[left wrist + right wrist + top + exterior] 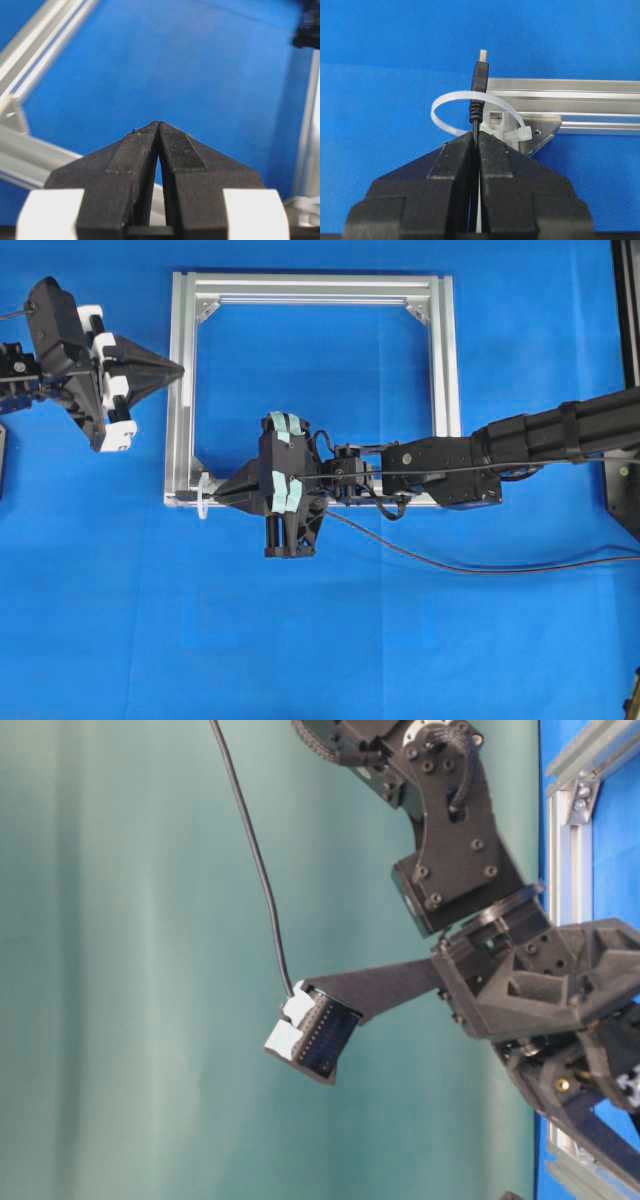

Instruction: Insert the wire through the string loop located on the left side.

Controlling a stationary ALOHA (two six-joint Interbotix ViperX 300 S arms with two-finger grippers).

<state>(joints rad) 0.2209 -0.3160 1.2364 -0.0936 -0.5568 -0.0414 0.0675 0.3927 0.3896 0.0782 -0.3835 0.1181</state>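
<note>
Right pincer (476,145) clamped on the wire (479,80), plug poking through the string loop (451,100) at the frame's (180,390) lower-left corner. Left pincer (178,368) shut, empty, up-left of the loop, plug pointing left.

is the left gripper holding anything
No, the left gripper is shut with nothing between its tips, while the wire is held in the right gripper.

Black wire (478,107) with pale tip, whitish string loop (451,100), silver frame (444,350), blue tabletop (320,640).
</note>
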